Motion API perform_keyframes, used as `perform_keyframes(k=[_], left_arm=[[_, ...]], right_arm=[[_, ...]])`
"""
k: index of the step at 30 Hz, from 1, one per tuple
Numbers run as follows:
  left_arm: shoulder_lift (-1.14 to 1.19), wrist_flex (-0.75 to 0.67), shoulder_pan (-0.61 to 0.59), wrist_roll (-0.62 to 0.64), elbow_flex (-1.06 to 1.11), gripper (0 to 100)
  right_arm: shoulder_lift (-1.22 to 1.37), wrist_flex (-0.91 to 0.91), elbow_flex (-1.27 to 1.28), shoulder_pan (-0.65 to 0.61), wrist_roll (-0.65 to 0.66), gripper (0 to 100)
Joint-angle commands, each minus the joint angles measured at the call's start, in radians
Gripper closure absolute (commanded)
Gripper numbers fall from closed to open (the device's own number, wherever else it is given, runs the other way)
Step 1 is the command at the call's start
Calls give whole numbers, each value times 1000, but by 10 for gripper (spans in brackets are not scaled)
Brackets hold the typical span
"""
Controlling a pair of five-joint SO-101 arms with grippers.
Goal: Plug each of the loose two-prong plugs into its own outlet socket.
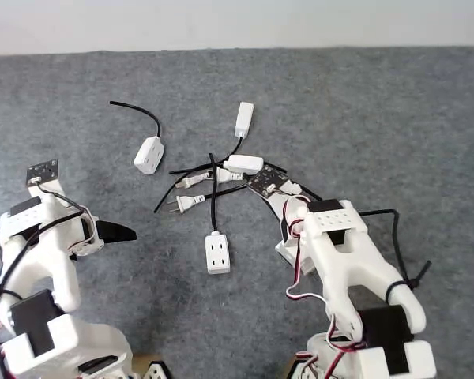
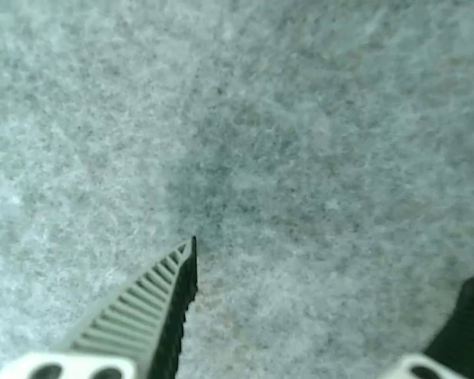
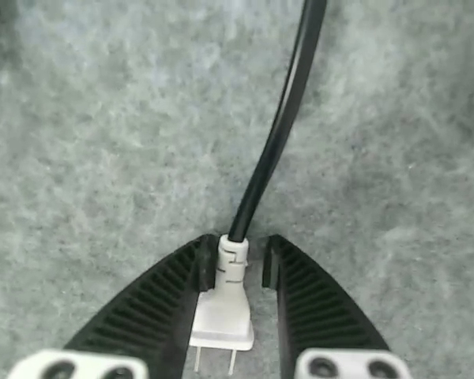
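My right gripper (image 3: 241, 241) straddles a white two-prong plug (image 3: 221, 316) on the grey carpet, prongs toward the camera. One finger (image 3: 182, 292) touches the plug's neck and a small gap remains at the other, so it stands open. The plug's black cord (image 3: 280, 134) runs straight away from it. Three more loose plugs (image 1: 191, 181) (image 1: 191, 204) lie at the table's middle among crossing cords. Several white socket blocks lie around them, the nearest (image 1: 217, 253) on its own. My left gripper (image 1: 110, 231) (image 2: 324, 292) hangs open over bare carpet at the left.
The right arm (image 1: 332, 229) covers its own gripper from above. Other socket blocks lie at the back left (image 1: 148, 154), at the back (image 1: 243, 118) and at the centre (image 1: 245, 164). Black cords tangle around the centre. A pale wall borders the far edge.
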Motion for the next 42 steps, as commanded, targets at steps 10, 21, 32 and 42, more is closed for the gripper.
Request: perform_keyframes(k=[10,21,32,42], left_arm=[[-6,-18,9,-11,-27,538],[-6,-18,9,-11,-27,538],[6,-11,135,-89,10,539],[-6,6,249,-334,84,539]], right_arm=[[-4,18,-61,12,-26,990],[-375,229,-83,-87,-256,991],[-754,432,-196,-260,-301,991],[-845,512,-420,-530,-230,991]])
